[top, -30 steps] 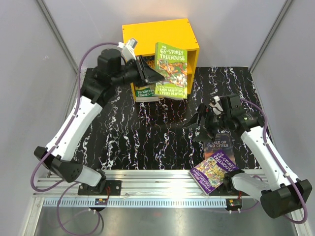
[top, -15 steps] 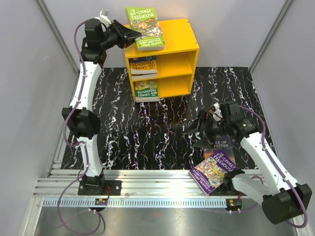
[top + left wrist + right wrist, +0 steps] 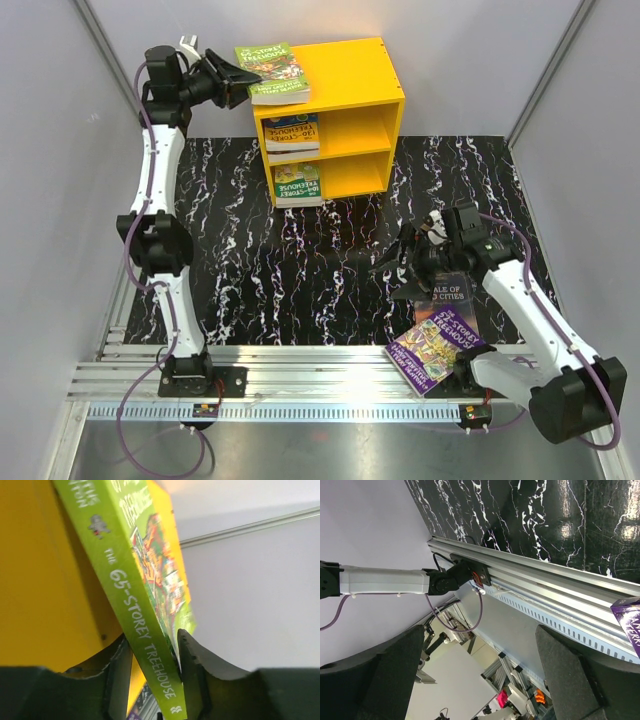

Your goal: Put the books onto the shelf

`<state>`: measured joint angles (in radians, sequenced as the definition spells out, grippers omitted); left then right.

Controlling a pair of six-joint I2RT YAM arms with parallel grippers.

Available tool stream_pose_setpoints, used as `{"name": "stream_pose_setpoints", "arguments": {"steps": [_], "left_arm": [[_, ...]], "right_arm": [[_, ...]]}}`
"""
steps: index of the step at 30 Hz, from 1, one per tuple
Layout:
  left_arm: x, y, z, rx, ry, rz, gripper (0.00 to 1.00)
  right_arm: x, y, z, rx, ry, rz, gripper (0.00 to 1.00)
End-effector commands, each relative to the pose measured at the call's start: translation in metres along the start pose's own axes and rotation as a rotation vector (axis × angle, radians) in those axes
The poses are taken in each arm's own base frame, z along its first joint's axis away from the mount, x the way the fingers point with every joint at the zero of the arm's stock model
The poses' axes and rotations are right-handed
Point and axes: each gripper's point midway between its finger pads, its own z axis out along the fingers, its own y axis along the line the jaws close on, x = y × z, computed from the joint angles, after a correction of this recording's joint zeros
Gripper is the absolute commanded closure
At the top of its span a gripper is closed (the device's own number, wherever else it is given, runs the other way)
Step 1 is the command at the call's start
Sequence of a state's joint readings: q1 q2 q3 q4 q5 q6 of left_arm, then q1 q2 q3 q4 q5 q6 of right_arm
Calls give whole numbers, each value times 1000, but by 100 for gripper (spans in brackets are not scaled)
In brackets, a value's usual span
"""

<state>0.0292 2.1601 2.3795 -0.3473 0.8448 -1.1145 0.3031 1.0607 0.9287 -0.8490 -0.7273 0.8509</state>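
Books in three places. Up on the roof of the yellow shelf (image 3: 350, 65), at its left front corner, one green book (image 3: 272, 72) titled "65-Storey Treehouse", with one end jutting past the edge toward the left gripper (image 3: 240, 82). Sits between that gripper's fingers (image 3: 117, 675), one on each side of the spine and both close against it; cannot tell whether pressing or merely straddling. Seen from the left wrist, shows its spine edge-on with yellow wood just beside it.

Inside the shelf, one small stack (image 3: 292, 135) in the upper compartment and another stack (image 3: 298, 183) in the lower one, both pushed to the left side, covers facing up.

On the black marbled table (image 3: 300, 260), to the right, a dark book (image 3: 447, 292) with "Two Cities" readable, partly hidden under the right arm. Just nearer, a purple book (image 3: 435, 345), lying flat and askew, overlapping the dark one and reaching onto the metal rail (image 3: 320, 365) at the near edge.

Right gripper (image 3: 402, 272) spread wide, holding nothing. Hangs over the table just left of the dark book. From its wrist view, rail, table, a purple corner and part of the left arm beyond the parted fingers.
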Motion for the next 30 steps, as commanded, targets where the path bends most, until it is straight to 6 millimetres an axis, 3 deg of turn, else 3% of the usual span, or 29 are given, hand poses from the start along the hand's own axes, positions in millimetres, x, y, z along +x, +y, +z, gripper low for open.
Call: {"name": "stream_pose_setpoints", "arguments": {"steps": [1,4,6,7,8,13,17,22,23,24,25,27,30], "left_arm": [[15,-18,-8,57,86,78,57],[22,-14,-11,25,105,94,45],[24,-8,-14,0,106,132,27],[25,-3,-18,-46,101,117,6],[26,2,-20,-73,97,120,1],[19,41,-44,-315,15,139,1],[20,62,-56,-388,-29,86,1],[3,49,-74,-438,-146,128,1],[2,57,-77,-456,-163,99,1],[-8,34,-82,-405,-225,141,1],[-11,33,-85,-382,-246,133,1],[-15,6,-86,-235,-284,153,2],[-19,-16,-86,-139,-304,173,5]], "right_arm": [[-4,12,1,-35,9,-51,0],[-8,13,5,-34,19,-51,0],[-10,13,7,-35,29,-44,0],[-11,14,8,-37,31,-44,0],[-11,14,9,-39,33,-44,0],[-12,13,10,-36,43,-46,0],[-9,9,11,-30,51,-48,0],[-6,7,9,-24,50,-59,0],[-5,6,8,-24,50,-65,0],[-4,5,8,-16,52,-65,0],[-4,5,7,-14,48,-69,0],[-3,2,6,-6,51,-74,0],[-1,-1,5,8,47,-83,0]]}}
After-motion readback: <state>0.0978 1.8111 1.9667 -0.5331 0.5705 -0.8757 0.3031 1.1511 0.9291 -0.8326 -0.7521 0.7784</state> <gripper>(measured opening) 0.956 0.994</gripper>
